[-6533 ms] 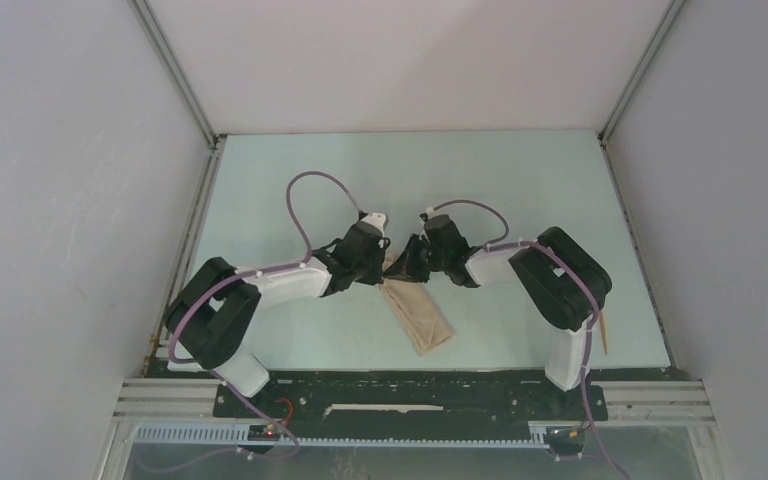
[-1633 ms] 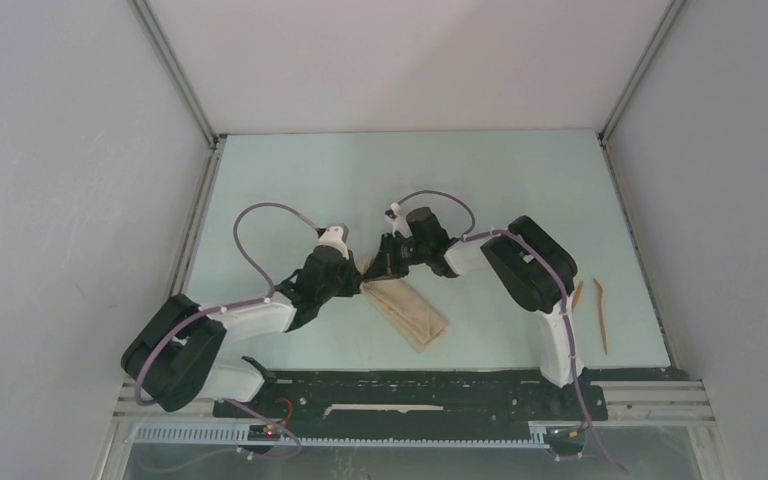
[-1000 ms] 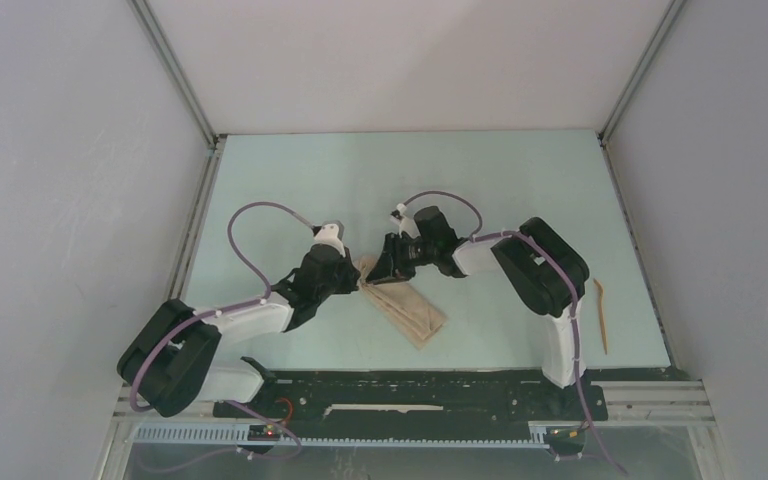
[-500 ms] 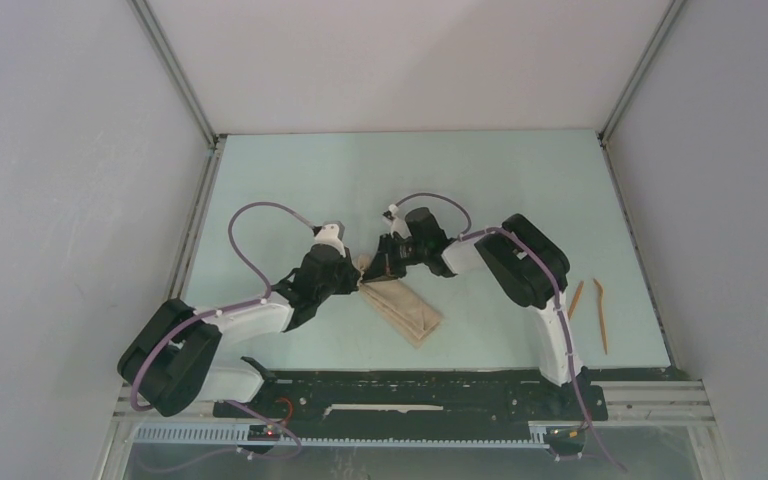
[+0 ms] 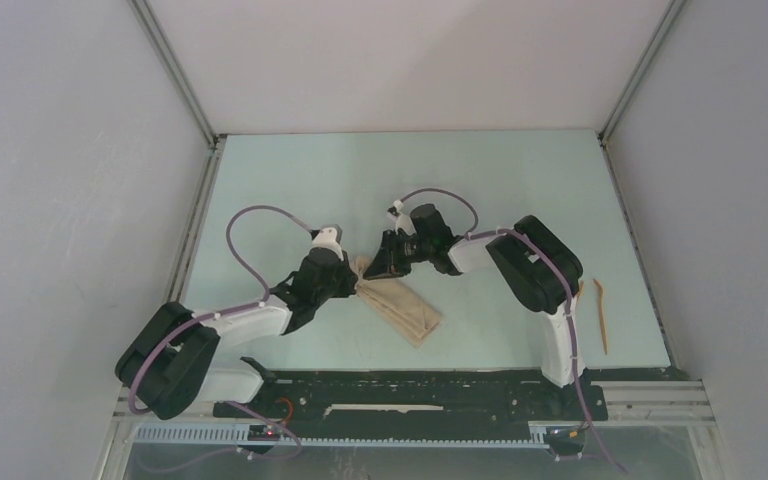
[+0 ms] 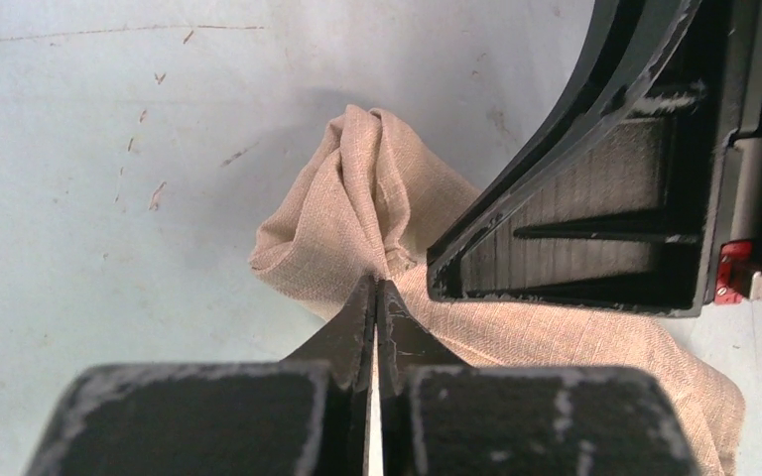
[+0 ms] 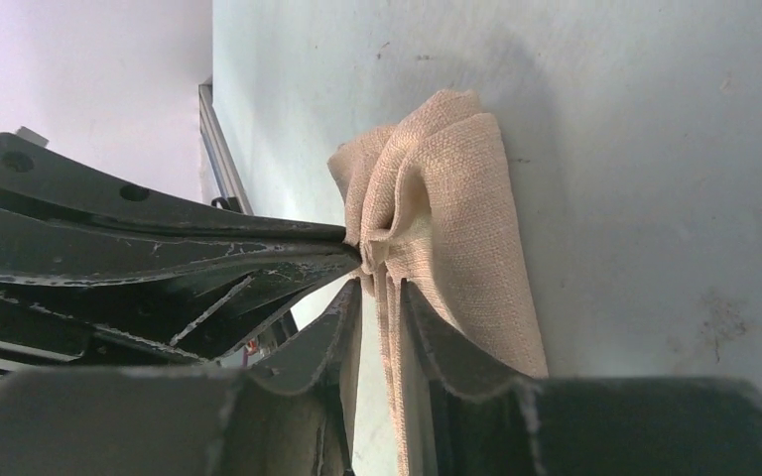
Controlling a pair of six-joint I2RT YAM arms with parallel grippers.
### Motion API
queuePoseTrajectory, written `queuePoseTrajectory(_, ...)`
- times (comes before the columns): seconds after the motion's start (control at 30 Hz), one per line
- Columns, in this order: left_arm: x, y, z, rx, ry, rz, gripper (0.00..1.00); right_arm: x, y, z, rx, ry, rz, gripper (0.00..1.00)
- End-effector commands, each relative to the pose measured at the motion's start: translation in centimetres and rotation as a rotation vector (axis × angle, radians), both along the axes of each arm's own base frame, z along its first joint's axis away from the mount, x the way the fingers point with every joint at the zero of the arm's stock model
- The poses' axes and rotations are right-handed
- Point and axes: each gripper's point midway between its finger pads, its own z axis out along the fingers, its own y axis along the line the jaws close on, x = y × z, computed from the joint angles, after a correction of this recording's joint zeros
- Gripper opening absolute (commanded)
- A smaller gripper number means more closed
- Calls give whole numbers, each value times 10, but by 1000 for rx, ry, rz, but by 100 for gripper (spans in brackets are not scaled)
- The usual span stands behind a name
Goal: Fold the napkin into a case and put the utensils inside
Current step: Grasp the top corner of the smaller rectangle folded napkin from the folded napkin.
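The napkin (image 5: 406,311) lies as a narrow beige folded strip, slanting from the table's middle toward the front. Its far end is bunched up between both grippers. My left gripper (image 6: 377,285) is shut on that bunched end of the napkin (image 6: 357,198); from above the left gripper (image 5: 357,281) meets it from the left. My right gripper (image 7: 379,284) stands slightly open around thin edge layers of the napkin (image 7: 466,198), with a gap at one finger. The utensils (image 5: 600,316), thin orange-brown sticks, lie far right; one is mostly hidden behind the right arm.
The pale green table (image 5: 290,190) is walled by grey panels on three sides, with metal rails along its left and right edges. The right arm's elbow (image 5: 540,270) hangs over the table near the sticks. The black base bar (image 5: 410,392) runs along the front.
My right gripper's jaws closed on the napkin's far end and have parted again. The right elbow swayed sideways. The left gripper stays shut on the cloth, and has moved a little to the left.
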Motion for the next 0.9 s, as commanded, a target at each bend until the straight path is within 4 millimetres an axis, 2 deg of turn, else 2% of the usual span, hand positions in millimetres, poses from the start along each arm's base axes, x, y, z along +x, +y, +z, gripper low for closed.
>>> queuePoseTrajectory(0.0, 1, 3, 10, -19, -40, 23, 0, 6, 1, 24, 38, -67, 1, 27)
queuePoseTrajectory(0.17, 1, 4, 13, -23, -49, 23, 0, 8, 8, 20, 60, -54, 4, 13)
queuePoseTrajectory(0.3, 2, 3, 14, -26, -50, 22, 0, 9, 16, 16, 71, -42, 10, 7)
queuePoseTrajectory(0.63, 5, 2, 16, -23, -58, 27, 0, 1, 44, 7, 95, -14, 61, 4)
queuePoseTrajectory(0.73, 8, 4, 16, -11, -60, 41, 0, -4, 55, -10, 83, -3, 76, 5)
queuePoseTrajectory(0.83, 10, 4, 14, -7, -52, 48, 0, -9, 62, -36, 39, 22, 90, 8)
queuePoseTrajectory(0.87, 9, 5, 13, -8, -49, 53, 0, -11, 64, -38, 41, 18, 93, 10)
